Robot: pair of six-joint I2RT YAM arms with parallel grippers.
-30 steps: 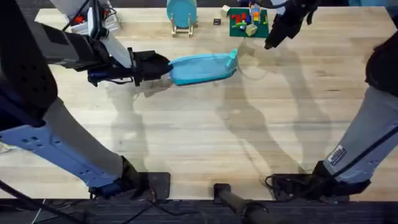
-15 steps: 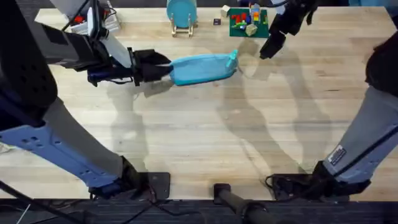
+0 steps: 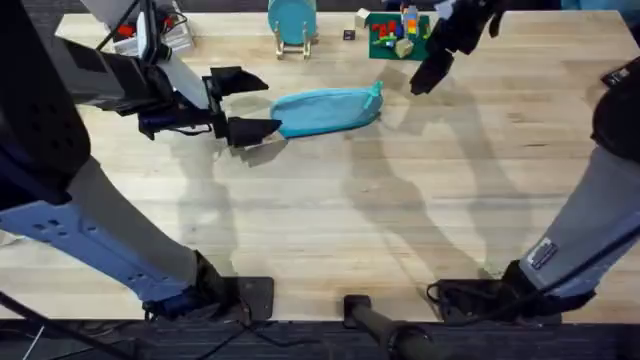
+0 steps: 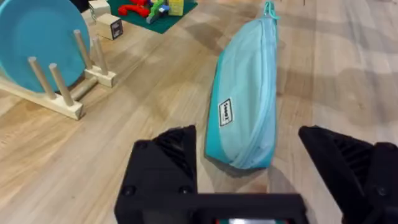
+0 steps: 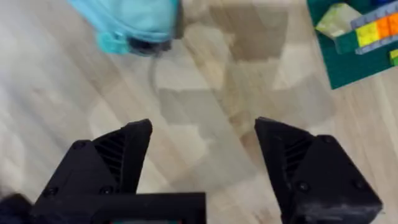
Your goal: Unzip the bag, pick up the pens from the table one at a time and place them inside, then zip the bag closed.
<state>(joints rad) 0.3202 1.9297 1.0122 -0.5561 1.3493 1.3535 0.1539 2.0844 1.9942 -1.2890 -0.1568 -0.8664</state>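
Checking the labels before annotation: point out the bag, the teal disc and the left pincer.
bag (image 3: 325, 109), overhead view, middle of its blue fabric side.
teal disc (image 4: 34, 37), left wrist view, its flat face above the wooden stand.
left pincer (image 3: 243, 105), overhead view, the gap midway between its open fingertips.

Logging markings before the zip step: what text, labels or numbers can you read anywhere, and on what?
Small white tag on the side of the bag: dark lettering, too blurred to read.
White sticker on the right arm's grey link: print too small to read.
Small cube beside the teal disc's wooden stand: dark marks on its faces, not legible.
Nothing else carries readable text.
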